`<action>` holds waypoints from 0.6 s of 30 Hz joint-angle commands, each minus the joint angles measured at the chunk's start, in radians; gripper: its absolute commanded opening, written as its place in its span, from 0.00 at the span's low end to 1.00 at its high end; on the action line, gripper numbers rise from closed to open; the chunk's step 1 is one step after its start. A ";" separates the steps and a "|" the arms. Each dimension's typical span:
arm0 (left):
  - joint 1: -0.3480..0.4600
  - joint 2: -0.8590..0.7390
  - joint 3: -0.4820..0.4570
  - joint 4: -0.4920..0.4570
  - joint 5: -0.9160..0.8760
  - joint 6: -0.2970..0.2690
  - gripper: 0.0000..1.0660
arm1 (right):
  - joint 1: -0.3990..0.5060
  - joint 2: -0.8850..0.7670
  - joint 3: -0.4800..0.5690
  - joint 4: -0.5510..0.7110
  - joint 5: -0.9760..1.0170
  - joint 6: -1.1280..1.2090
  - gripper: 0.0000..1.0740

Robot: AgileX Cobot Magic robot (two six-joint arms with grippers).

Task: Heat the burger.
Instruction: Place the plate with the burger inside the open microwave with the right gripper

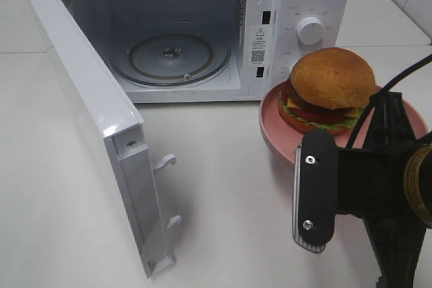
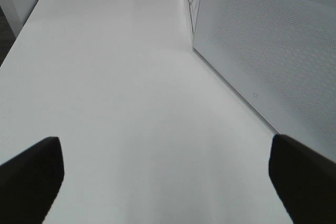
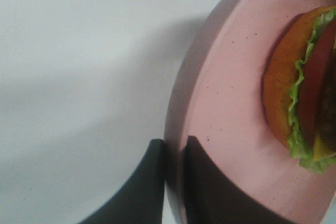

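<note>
Standing with its door (image 1: 88, 112) swung wide, the microwave (image 1: 304, 5) is ready but its glass turntable (image 1: 170, 55) is bare — the burger (image 1: 329, 89) sits on the pink plate (image 1: 273, 123) held above the tabletop (image 1: 223, 187) just in front of it. The right claw (image 3: 174, 142) is clenched on the plate's rim, the left claw (image 2: 165, 145) hangs released over the tabletop — loading, shutting the door and starting the heat all seem left.

The right gripper (image 3: 174, 145) is clamped on the rim of the pink plate (image 3: 231, 93), with 1 dark finger (image 3: 147, 187) outside toward the white table (image 3: 79, 66) and 1 against the plate's inner face. Taking that grip as 6 o'clock on the plate, the burger (image 3: 294, 93) sits toward 11 o'clock. Its lettuce, tomato and bottom bun are showing, and it is apart from the fingers.
</note>
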 commanded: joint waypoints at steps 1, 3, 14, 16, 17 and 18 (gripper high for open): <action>0.003 -0.011 0.001 -0.005 -0.017 -0.001 0.92 | 0.001 -0.013 -0.002 -0.069 -0.090 -0.118 0.00; 0.003 -0.011 0.001 -0.005 -0.017 -0.001 0.92 | 0.001 -0.013 -0.002 -0.069 -0.127 -0.162 0.00; 0.003 -0.011 0.001 -0.005 -0.017 -0.001 0.92 | -0.006 -0.013 -0.002 -0.025 -0.209 -0.304 0.00; 0.003 -0.011 0.001 -0.005 -0.017 -0.001 0.92 | -0.006 -0.013 -0.002 -0.015 -0.209 -0.325 0.00; 0.003 -0.011 0.001 -0.005 -0.017 -0.001 0.92 | -0.006 -0.013 -0.002 -0.015 -0.209 -0.325 0.00; 0.003 -0.011 0.001 -0.005 -0.017 -0.001 0.92 | -0.006 -0.013 -0.002 0.008 -0.218 -0.380 0.00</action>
